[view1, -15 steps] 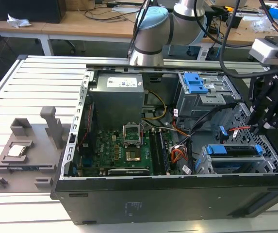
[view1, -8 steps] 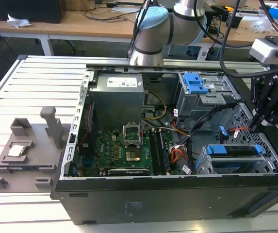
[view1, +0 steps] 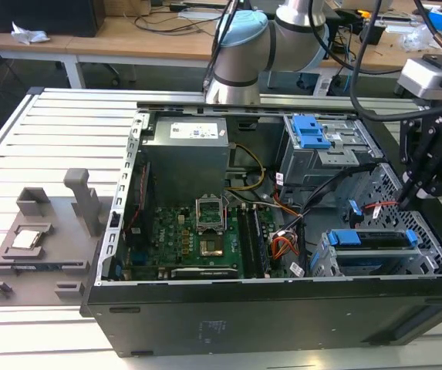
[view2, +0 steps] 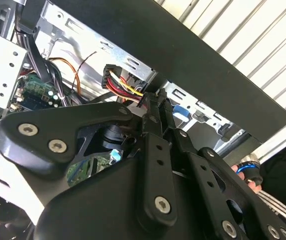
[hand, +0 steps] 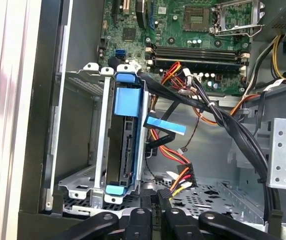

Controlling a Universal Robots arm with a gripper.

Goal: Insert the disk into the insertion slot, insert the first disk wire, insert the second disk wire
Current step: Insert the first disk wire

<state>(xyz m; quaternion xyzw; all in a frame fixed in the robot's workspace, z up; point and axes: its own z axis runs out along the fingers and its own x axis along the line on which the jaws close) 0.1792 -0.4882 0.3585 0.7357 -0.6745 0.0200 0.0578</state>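
One disk wire (hand: 178,181), a bundle of red, yellow and black strands ending in a black plug, is clenched in my pincer (hand: 156,211). In both wrist views my two fingers sit closed on the strands, with the plug sticking out free beyond them.

The disk (hand: 125,140) is already seated in the insertion slot (hand: 83,165). Its blue carrier shows at both ends of the perforated silver cage. In the exterior view that cage stands in the near corner of the computer case (view1: 244,308), towards the exterior view's right, and my pincer (view1: 409,193) hangs just beside it. I cannot make out the disk's socket from here.

I judge the plug to be light, hard plastic, stiff enough to take a firm squeeze on its flat sides. That is the place to hold it. The strands are springy, so they would give under a squeeze and probably tug the plug askew. The plug's mouth is the delicate part, so pushing it in at a tilt could bend the contacts. The disk looks rigid and fairly heavy, and the cage walls hold it, so it should brace well against a push.

A flat black cable with a blue tab (hand: 166,126) lies loose beside the carrier, between the disk and the plug.
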